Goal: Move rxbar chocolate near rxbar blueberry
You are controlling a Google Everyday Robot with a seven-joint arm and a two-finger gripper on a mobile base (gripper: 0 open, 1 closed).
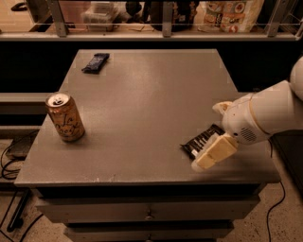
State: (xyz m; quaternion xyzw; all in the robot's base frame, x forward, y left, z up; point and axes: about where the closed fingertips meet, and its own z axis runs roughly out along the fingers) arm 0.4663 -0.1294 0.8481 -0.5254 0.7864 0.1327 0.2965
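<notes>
The rxbar chocolate (200, 141), a black wrapper with white stripes, lies flat near the table's front right. My gripper (212, 153) is low over its near right end and covers part of it. The rxbar blueberry (95, 62), a dark navy wrapper, lies at the table's far left, far from the gripper.
A gold drink can (65, 117) stands upright near the left edge of the grey table (151, 94). A shelf with bags and containers (227, 12) runs behind the table. Cables (9, 160) lie on the floor at the left.
</notes>
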